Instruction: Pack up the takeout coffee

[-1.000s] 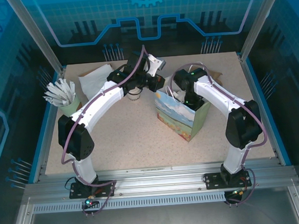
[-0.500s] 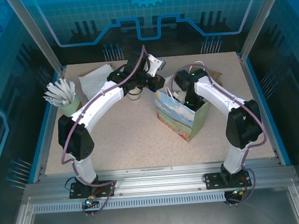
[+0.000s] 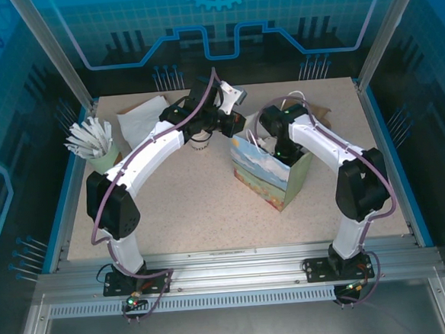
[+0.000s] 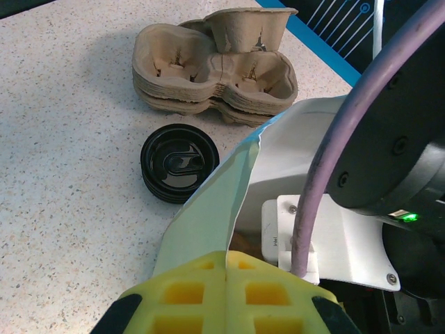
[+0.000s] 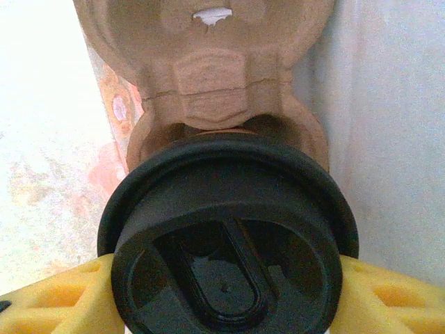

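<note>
Speckled beige table (image 3: 198, 203) inside blue walls (image 3: 220, 29); left pincer (image 4: 227, 282) pinches bag (image 4: 208, 216), right pincer (image 5: 222, 299) grips takeout coffee (image 5: 226, 202).

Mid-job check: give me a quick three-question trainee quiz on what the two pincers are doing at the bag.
1. True or false: the left pincer is shut on the rim of the printed paper bag.
2. The right pincer holds: A) the paper coffee cup with round black plastic lid, B) a napkin, C) nothing.
3. What lies on the table beside the stack of loose black plastic lids?
Key: 1 true; 2 A; 3 a stack of brown moulded-pulp cup carriers.
</note>
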Robot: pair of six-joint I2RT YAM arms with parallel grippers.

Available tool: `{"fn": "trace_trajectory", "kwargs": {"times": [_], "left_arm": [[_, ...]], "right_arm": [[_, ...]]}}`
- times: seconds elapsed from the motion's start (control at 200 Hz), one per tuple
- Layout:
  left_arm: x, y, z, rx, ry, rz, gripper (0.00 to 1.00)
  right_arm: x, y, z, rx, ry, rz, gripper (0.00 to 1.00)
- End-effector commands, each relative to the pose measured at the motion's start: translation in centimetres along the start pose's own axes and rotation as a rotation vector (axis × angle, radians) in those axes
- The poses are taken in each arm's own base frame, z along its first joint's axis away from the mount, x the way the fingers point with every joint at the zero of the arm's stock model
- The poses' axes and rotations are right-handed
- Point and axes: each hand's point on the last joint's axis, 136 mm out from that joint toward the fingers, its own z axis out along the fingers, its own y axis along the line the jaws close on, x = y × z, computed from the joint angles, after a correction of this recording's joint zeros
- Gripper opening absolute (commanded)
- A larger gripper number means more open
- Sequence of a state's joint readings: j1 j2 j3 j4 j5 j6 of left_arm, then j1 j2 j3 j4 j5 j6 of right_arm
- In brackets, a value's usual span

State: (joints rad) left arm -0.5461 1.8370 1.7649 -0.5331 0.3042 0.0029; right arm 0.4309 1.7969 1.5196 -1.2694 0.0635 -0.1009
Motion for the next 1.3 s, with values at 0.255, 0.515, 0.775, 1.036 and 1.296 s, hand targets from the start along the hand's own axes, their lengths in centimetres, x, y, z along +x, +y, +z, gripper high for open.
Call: {"fn": "trace_trajectory", "kwargs": {"times": [0.255, 0.515, 0.775, 1.036, 1.296], "left_arm": [[1.2, -0.2, -0.2, 0.000, 0.032, 0.003, 0.00], [1.3, -0.2, -0.2, 0.002, 0.032, -0.004, 0.00], [1.2, -0.2, -0.1, 0.001, 0.033, -0.005, 0.00], [1.2, -0.2, -0.1, 0.002, 0.031, -0.003, 0.00], [1.2, -0.2, -0.2, -0.001, 0.032, -0.002, 0.00]], "right_arm": [[0.0, -0.4, 4.5, -0.016, 0.090, 0.025, 0.36], [-0.5, -0.5, 3.9, 0.008, 0.058, 0.020, 0.45], [-2.3, 1.2, -2.1, -0.003, -0.109, -0.020, 0.78], [-2.1, 1.7, -3.2, 0.001, -0.118, -0.033, 0.85], [-2.8, 2.4, -6.3, -0.008, -0.209, -0.045, 0.86]]}}
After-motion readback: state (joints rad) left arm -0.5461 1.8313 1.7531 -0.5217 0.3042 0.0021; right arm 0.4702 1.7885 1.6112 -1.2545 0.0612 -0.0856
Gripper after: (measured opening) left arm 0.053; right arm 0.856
